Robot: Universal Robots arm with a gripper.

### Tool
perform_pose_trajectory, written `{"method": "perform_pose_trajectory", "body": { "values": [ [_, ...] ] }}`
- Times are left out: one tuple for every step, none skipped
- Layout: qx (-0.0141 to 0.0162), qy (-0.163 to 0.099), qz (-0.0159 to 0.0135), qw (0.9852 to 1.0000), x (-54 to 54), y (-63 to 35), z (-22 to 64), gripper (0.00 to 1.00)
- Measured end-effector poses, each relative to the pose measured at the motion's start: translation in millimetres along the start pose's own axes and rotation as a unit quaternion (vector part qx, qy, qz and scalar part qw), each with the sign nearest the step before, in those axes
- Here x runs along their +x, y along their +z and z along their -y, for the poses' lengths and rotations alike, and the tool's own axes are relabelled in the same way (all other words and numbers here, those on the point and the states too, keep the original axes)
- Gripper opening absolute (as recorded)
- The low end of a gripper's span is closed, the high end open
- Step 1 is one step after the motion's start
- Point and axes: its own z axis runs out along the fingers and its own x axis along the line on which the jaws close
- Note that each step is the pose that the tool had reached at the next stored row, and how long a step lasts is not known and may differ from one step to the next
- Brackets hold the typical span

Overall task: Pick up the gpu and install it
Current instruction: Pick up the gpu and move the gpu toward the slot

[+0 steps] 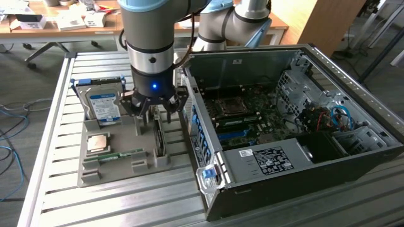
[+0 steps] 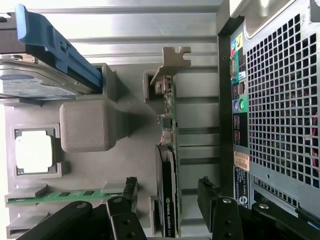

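Note:
The gpu (image 1: 160, 140) stands on edge in a slot of the grey holder tray (image 1: 92, 176), right beside the open computer case (image 1: 284, 132). In the wrist view the gpu (image 2: 168, 150) is a thin card with a silver bracket (image 2: 176, 56) at its far end and a black fan housing nearer the camera. My gripper (image 1: 155, 113) hangs just above it and is open. Its fingers (image 2: 131, 190) straddle the card on both sides with gaps left, so the gripper (image 2: 168, 183) holds nothing.
On the same tray are a hard drive (image 1: 104, 106) in a blue carrier, a processor chip (image 1: 98, 142) and a green memory stick (image 1: 113, 155). The case's perforated rear panel (image 2: 280, 100) stands close beside the card. Everything rests on a slatted metal table (image 1: 126, 203).

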Motion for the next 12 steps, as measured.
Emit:
{"method": "perform_pose_trajectory", "body": {
  "values": [
    [0.0, 0.0, -0.0001, 1.0, 0.0, 1.1, 0.2, 0.6],
    [0.0, 0.0, -0.0001, 1.0, 0.0, 2.4, 0.4, 0.6],
    [0.0, 0.0, -0.0001, 1.0, 0.0, 3.7, 0.5, 0.6],
    [0.0, 0.0, -0.0001, 1.0, 0.0, 5.3, 0.6, 0.6],
    [0.0001, 0.0, -0.0001, 1.0, 0.0, 6.9, 0.7, 0.6],
    [0.0, 0.0, -0.0001, 1.0, 0.0, 8.4, 0.9, 0.6],
    [0.0, 0.0, -0.0001, 1.0, 0.0, 9.6, 0.9, 0.6],
    [0.0001, 0.0, -0.0001, 1.0, 0.0, 9.7, 1.0, 0.6],
    [0.0001, 0.0, -0.0002, 1.0, 0.1, 9.7, 1.0, 0.6],
    [0.0001, 0.0, -0.0002, 1.0, 0.1, 9.7, 1.0, 0.6],
    [0.0001, 0.0, -0.0002, 1.0, 0.0, 9.8, 1.0, 0.6],
    [-0.0001, 0.0, 0.0, 1.0, 0.0, 10.9, 1.0, 0.6]
  ]
}}
